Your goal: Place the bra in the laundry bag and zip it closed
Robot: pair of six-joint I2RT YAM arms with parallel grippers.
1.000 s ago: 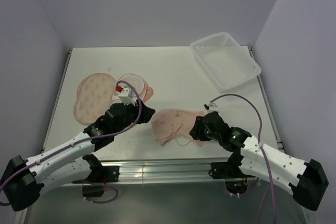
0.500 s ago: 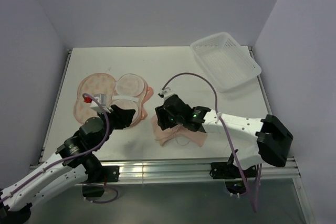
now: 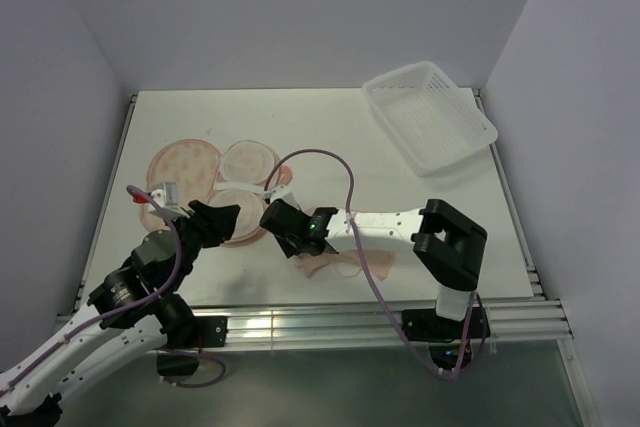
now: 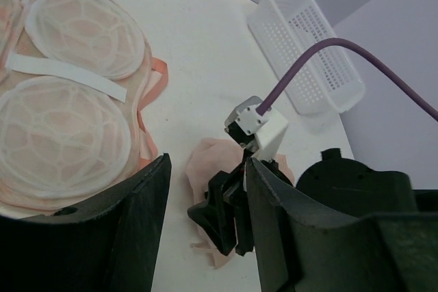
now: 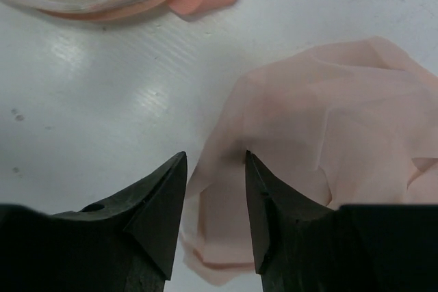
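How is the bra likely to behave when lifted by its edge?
Probably floppy: the bra lies crumpled in soft folds, so it should sag and drape from the right gripper. Likely light, since the fabric looks thin. It should not roll or tip.

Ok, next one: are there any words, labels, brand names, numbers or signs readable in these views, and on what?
None can be read in any view.
The laundry bag carries only a small orange-pink pattern, no letters.
The white strip across its mesh inside is blank.
The bra and the white lattice basket are plain.
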